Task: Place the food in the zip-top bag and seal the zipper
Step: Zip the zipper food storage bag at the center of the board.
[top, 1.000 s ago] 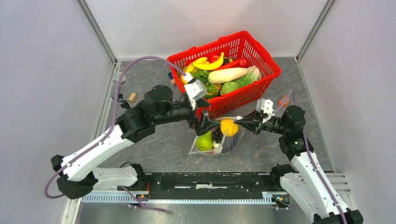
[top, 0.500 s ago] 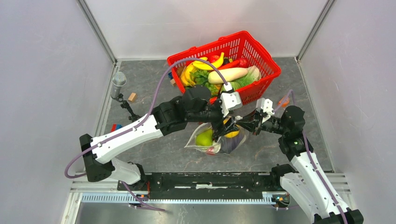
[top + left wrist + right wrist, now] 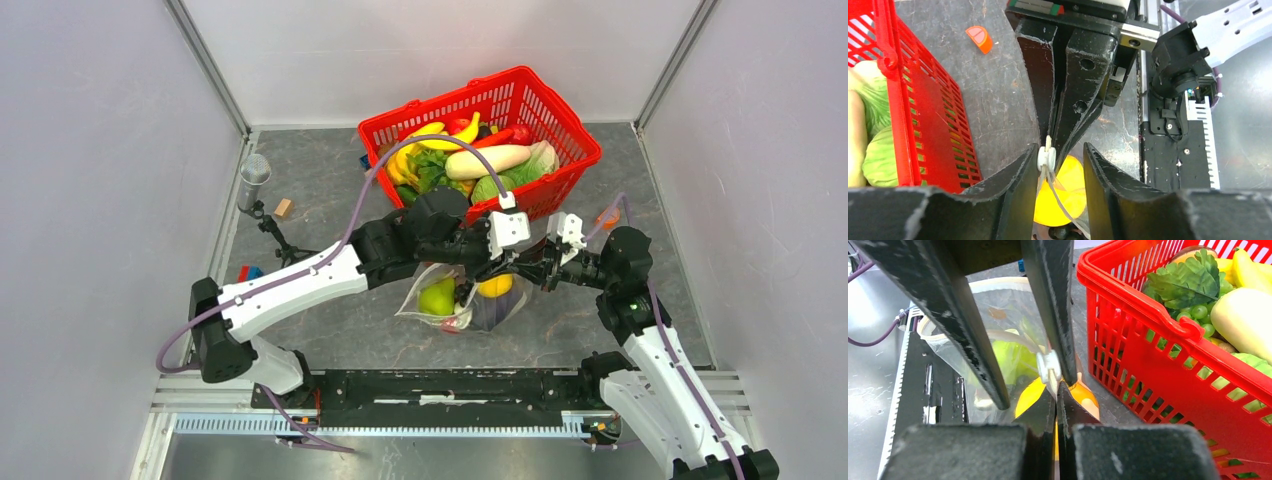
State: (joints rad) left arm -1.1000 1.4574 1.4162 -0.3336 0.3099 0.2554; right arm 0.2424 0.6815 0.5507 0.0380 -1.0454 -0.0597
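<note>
The zip-top bag (image 3: pixel 465 305) hangs slack in front of the basket, holding a green pear (image 3: pixel 437 297), a yellow citrus (image 3: pixel 494 287) and darker food beneath. My right gripper (image 3: pixel 1057 389) is shut on the bag's right end, just by the zipper's white slider (image 3: pixel 1047 365). My left gripper (image 3: pixel 1062 150) has reached across to that same end. Its fingers (image 3: pixel 1018 185) stand apart astride the slider (image 3: pixel 1047 158). The slider rests against one finger, with a gap to the other. The zipper strip (image 3: pixel 1060 197) trails down over the citrus (image 3: pixel 1070 200).
The red basket (image 3: pixel 575 150), right behind the bag, holds bananas, a white radish (image 3: pixel 487 160) and leafy greens. An orange wedge (image 3: pixel 606 215) lies right of it. At the left are a wooden block (image 3: pixel 283 207), a grey cylinder (image 3: pixel 255 170) and a small stand (image 3: pixel 270 225).
My left arm swept right along the top of the bag, from its left end to beside the right gripper, and its jaws narrowed. The bag, once stretched taut, now sags.
</note>
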